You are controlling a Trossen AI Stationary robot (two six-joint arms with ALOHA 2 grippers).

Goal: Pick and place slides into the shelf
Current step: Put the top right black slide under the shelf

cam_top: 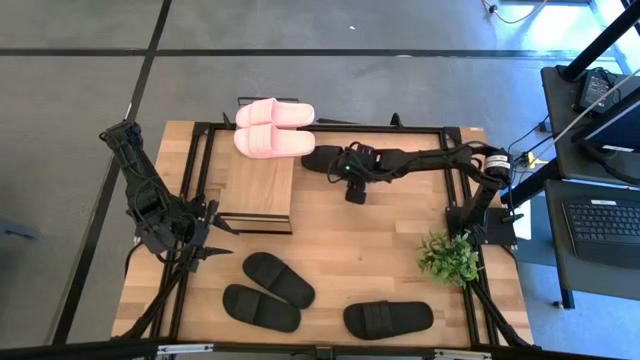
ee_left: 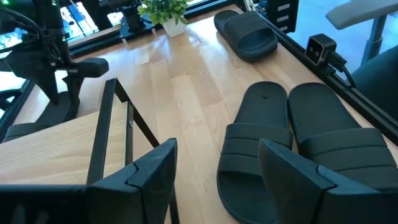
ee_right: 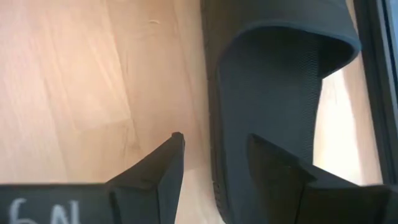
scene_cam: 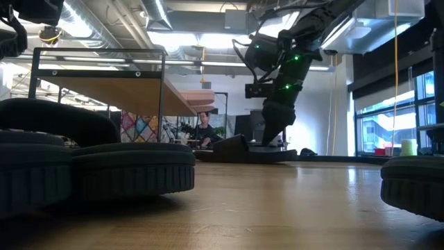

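From above, my right gripper (cam_top: 338,165) reaches across the far part of the table (cam_top: 400,240) to a black slide (cam_top: 322,159) lying just right of the shelf (cam_top: 257,185). My jaws there are spread, and from this height I cannot tell whether they touch the slide. The light pink pair (cam_top: 273,127) lies side by side at the far end of the shelf's board, overhanging it. Three more black slides lie near the table's front edge: two close together (cam_top: 270,292) and one apart to the right (cam_top: 387,318). A small green plant (cam_top: 450,258) stands by the right edge. My left gripper (cam_top: 205,238) waits raised at the near left corner of the shelf, jaws spread and holding nothing.

At table height, my right gripper (scene_cam: 274,128) comes down from above onto the far black slide (scene_cam: 232,147). Dark slides bulk large at both near edges, and the shelf's top board (scene_cam: 121,92) sits on its thin black frame at the left.

Past my left fingers (ee_left: 155,171), spread wide with nothing between them, I see the two black slides side by side (ee_left: 298,134), a third one farther off (ee_left: 247,32) and the plant (ee_left: 163,9) beyond.

Past my right fingers (ee_right: 165,165), one jaw stands over bare wood and the other over the black slide (ee_right: 273,81), whose side edge runs between them; the jaws are not closed on it.
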